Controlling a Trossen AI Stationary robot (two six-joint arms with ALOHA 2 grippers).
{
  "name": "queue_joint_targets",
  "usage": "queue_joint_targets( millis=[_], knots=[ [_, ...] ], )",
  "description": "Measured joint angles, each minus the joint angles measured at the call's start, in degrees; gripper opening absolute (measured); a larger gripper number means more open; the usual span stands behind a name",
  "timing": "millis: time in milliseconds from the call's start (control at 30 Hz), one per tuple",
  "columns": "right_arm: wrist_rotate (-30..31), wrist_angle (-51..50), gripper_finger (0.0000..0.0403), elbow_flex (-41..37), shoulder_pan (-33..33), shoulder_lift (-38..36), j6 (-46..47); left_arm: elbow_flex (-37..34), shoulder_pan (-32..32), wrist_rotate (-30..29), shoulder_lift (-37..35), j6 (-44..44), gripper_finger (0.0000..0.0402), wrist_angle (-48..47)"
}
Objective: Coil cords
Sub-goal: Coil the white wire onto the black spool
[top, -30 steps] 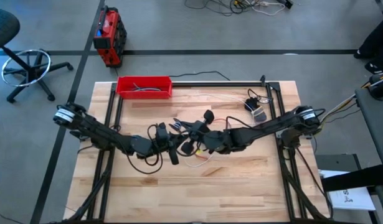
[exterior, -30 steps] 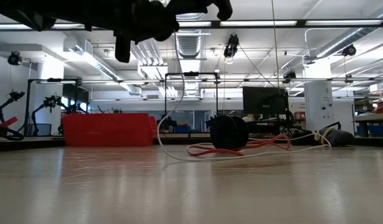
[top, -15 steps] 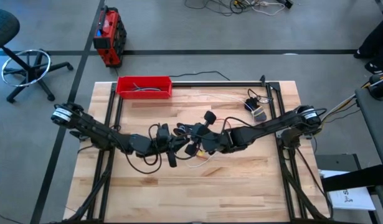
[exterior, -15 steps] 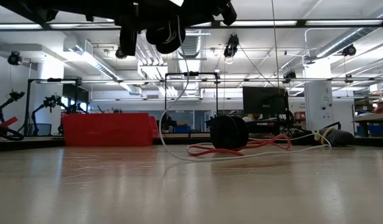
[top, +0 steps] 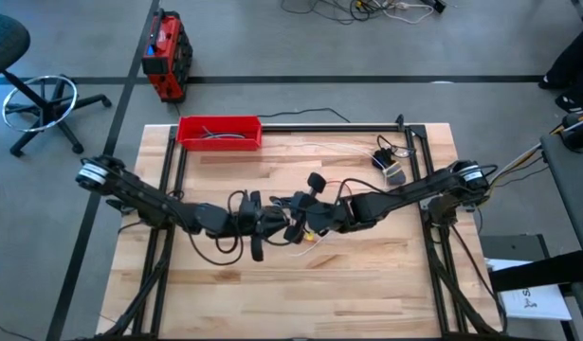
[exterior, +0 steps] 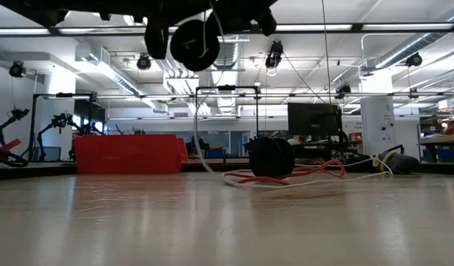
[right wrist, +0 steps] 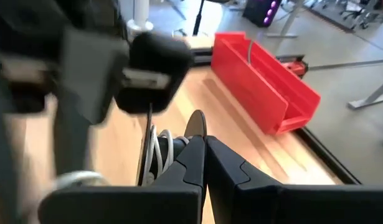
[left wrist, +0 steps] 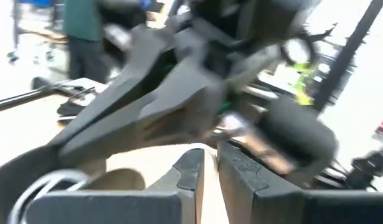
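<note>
grey floor (top: 386, 57) around a light wooden desk (top: 367, 284). black office chair (top: 30, 95) on a star base beside the desk's far left corner. red-and-black case (top: 165, 57) on the floor behind the desk. loose cables (top: 367, 8) lie farther back. ceiling strip lights (exterior: 404, 27) and exposed ducting (exterior: 227, 52) overhead; a dark monitor (exterior: 313, 118) stands in the room beyond.

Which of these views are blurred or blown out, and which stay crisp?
Left wrist view: heavy motion blur, background washed out white. Right wrist view: the near left arm is smeared, the red tray sharp. Low view: backlit, so the arms and the hanging black disc are silhouettes. High view: evenly lit, crisp.
</note>
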Motion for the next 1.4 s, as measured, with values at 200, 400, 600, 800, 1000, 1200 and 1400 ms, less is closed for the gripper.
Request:
queue_joint_targets(
  millis=[200,400,600,800,1000,1200,1400],
  knots=[
    [-3.8,-2.9,0.0000,-0.1,0.0,-0.1,0.6,0.0,0.0,4.1,-2.7,4.4,0.0045,-2.5],
    [-5.7,-2.9,0.0000,-0.1,0.0,-0.2,0.5,-0.1,0.0,3.6,-5.3,7.9,0.0042,-6.0],
    [-7.5,-2.8,0.0000,-0.1,0.3,-0.7,0.5,-0.1,0.1,-1.4,-8.1,9.9,0.0048,-10.6],
    [-7.0,-2.1,0.0000,-0.1,1.3,-3.5,-1.0,-0.1,-0.7,-1.6,-12.8,10.2,0.0052,-19.2],
    [-7.0,0.3,0.0000,-0.6,3.6,-7.4,-5.5,-1.7,-3.8,-4.1,-17.5,11.9,0.0052,-22.0],
    [-7.8,1.7,0.0000,-3.0,6.5,-12.0,-7.6,-3.5,-9.9,-4.1,-18.9,18.3,0.0052,-15.0],
    [-19.6,20.2,0.0000,-11.1,7.9,-13.4,-8.5,-5.8,-12.3,-4.1,-14.8,25.2,0.0052,0.5]
  ],
)
